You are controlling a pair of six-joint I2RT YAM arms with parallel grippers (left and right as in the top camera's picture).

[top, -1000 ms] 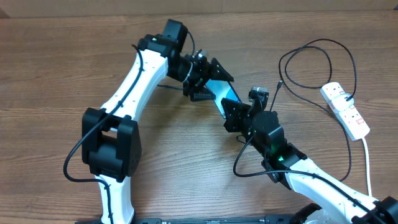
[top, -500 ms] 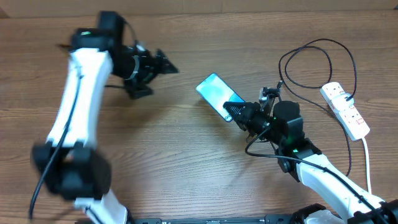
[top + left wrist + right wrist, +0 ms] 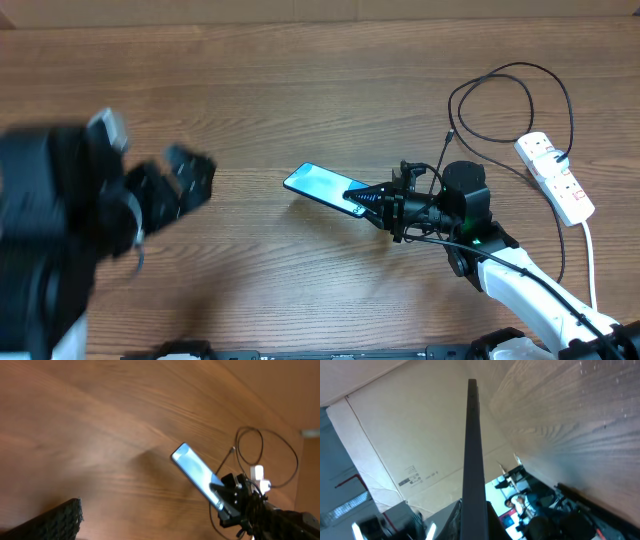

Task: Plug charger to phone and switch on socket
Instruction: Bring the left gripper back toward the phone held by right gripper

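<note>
Right claw (image 3: pixel 368 198) clamped tight on the right end of a slim smartphone (image 3: pixel 322 184) with a light blue screen and dark edge, holding it about mid brown wooden tabletop (image 3: pixel 300 80). Left claw (image 3: pixel 185 172) by the left edge, blurred; it stands wide open. Thin black looping charger cable (image 3: pixel 520 66) lies toward the rear right corner, apart from the smartphone. White power strip (image 3: pixel 556 178) with red switches sits at the right edge.
</note>
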